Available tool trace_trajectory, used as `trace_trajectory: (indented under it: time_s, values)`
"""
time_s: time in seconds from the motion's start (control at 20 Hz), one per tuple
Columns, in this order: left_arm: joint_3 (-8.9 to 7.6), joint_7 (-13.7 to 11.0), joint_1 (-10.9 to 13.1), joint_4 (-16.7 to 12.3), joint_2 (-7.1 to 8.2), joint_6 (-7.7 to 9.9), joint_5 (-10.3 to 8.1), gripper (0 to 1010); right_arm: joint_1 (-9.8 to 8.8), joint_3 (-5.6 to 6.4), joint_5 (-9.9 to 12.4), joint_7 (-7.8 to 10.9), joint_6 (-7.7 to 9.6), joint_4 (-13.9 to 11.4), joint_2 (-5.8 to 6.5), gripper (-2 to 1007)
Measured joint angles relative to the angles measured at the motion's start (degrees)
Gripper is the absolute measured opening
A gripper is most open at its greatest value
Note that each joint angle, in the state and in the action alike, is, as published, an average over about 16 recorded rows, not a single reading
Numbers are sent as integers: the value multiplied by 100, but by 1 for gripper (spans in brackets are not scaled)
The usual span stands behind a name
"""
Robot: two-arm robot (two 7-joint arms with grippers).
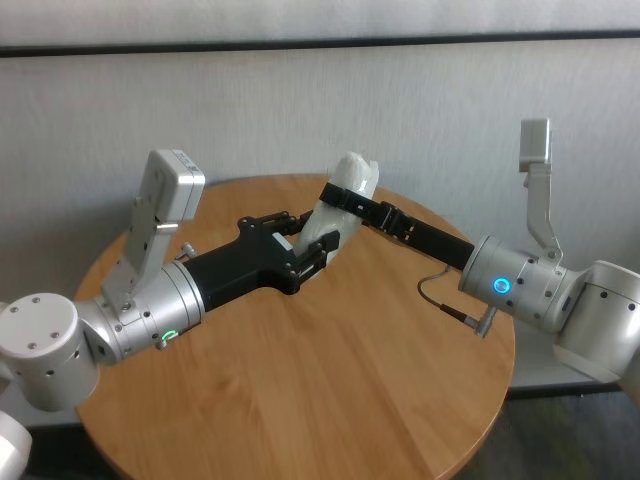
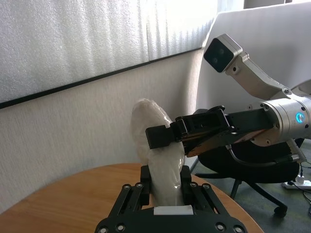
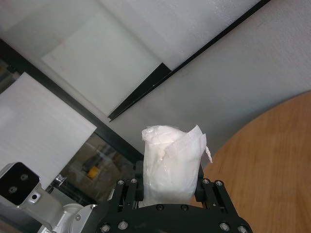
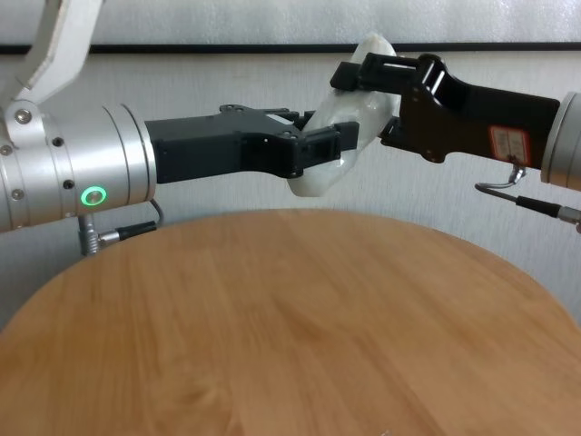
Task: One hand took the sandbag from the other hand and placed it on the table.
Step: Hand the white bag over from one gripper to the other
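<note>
Bare table (image 4: 272, 345) below; both grippers crowd the raised sandbag (image 4: 349, 127)

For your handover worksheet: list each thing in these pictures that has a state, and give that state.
Sandbag: held in the air above the table, tilted, gripped by the left hand.
Left hand: shut on the sandbag's lower part.
Right hand: closing on the sandbag's upper part.
Table: nothing resting on it where visible.

grippers: 2 (image 1: 305, 245) (image 1: 345, 197) | sandbag: 1 (image 1: 340, 200) | table: 1 (image 1: 330, 400)
</note>
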Motion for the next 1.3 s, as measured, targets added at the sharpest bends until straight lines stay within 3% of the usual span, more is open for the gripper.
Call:
trace_trajectory:
  time_s: [0.25, 0.95, 1.3]
  values:
    - [0, 0, 0, 0, 0, 0, 0, 384, -1, -6, 23, -4, -15, -2, 4, 544]
    - [1, 1, 0, 0, 0, 0, 0, 388, 21, -107, 123, -26, -161, -8, 66, 541]
    - [1, -1, 0, 0, 0, 0, 0, 459, 49, -190, 114, -100, -257, -7, 123, 541]
